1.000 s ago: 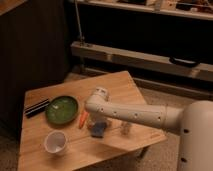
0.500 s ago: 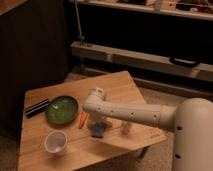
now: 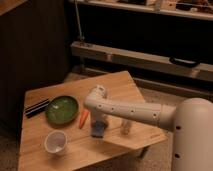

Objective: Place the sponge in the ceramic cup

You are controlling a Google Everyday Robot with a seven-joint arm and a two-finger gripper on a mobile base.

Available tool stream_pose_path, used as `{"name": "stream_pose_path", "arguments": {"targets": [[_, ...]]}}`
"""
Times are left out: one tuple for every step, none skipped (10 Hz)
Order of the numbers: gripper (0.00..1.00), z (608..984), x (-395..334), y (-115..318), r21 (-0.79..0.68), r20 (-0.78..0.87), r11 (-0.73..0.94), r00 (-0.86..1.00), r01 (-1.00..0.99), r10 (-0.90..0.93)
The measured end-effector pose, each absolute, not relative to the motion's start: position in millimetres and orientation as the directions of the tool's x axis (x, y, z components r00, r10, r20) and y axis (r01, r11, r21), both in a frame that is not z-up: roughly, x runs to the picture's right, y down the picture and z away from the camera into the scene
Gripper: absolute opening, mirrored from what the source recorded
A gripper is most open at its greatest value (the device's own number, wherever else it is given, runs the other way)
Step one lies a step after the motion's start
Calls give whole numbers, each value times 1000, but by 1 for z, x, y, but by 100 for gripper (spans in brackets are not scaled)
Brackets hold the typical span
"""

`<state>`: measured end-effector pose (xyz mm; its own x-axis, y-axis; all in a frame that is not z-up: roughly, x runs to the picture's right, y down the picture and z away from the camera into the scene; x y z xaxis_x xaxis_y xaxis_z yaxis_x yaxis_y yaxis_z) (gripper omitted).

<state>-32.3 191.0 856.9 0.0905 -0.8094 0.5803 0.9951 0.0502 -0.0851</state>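
Camera view: gripper (image 3: 99,119) sits right over the blue sponge (image 3: 97,131) (gripping it or not, cannot tell); white cup (image 3: 55,142) stands near-left, well apart.

Small blue sponge (image 3: 98,131), paler on one side, flat on the worktop (image 3: 120,86) near the front edge, directly beneath the gripper (image 3: 100,121); contact between them unclear. Well apart to the left, small round white ceramic cup (image 3: 55,142), upright, mouth upward, pale inside.

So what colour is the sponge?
Blue, clearest in the camera view; the sponge lies at the gripper.
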Motion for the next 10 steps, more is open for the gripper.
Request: {"name": "stream_pose_path", "arguments": {"targets": [[58,857,-33,192,-84,582,49,89,995,-808],[58,856,-33,192,-84,583,47,88,995,-808],[58,856,-32,192,-84,583,47,88,995,-807],[58,856,-32,192,-84,583,47,87,995,-808],[58,855,-33,191,-77,582,46,82,996,-809],[58,850,-39,188,-49,581,45,65,998,-811],[58,846,-49,179,-19,573,53,54,998,-818],[53,844,-57,177,0,571,54,44,999,-820],[46,843,-59,178,10,573,60,43,998,-819],[32,842,-54,176,19,568,68,46,997,-822]]}}
